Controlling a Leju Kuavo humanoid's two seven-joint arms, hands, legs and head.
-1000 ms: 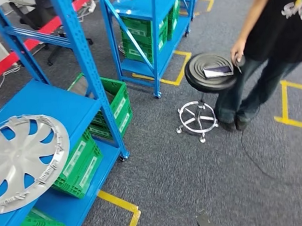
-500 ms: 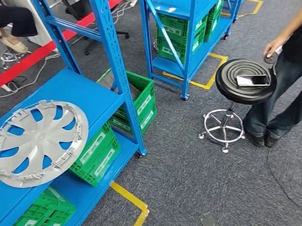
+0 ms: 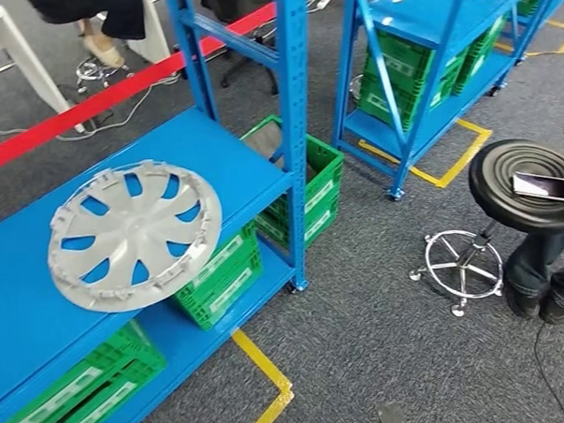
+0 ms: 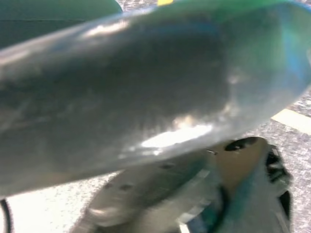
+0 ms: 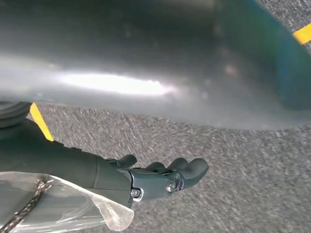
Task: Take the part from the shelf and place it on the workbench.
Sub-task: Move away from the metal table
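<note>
The part is a silver hubcap (image 3: pixel 134 235) lying flat on the upper deck of a blue shelf (image 3: pixel 252 173), left of centre in the head view. My right hand (image 5: pixel 161 177) hangs over grey carpet in the right wrist view, its dark fingers stretched out and holding nothing. In the left wrist view the picture is heavily blurred. A grey shape that may be my left hand (image 4: pixel 154 194) shows below a broad silver surface, and how its fingers lie is unclear.
Green crates (image 3: pixel 218 275) fill the shelf's lower decks. A second blue shelf (image 3: pixel 426 18) stands behind on the right. A black stool (image 3: pixel 529 184) with a tablet (image 3: pixel 547 187) on it stands at right, with a person's legs (image 3: pixel 543 275) beside it. Yellow floor tape (image 3: pixel 269 376) crosses the carpet.
The camera has turned left, so the whole scene has slid right. The hubcap now sits nearer the picture's centre, and the person by the stool is mostly out of frame.
</note>
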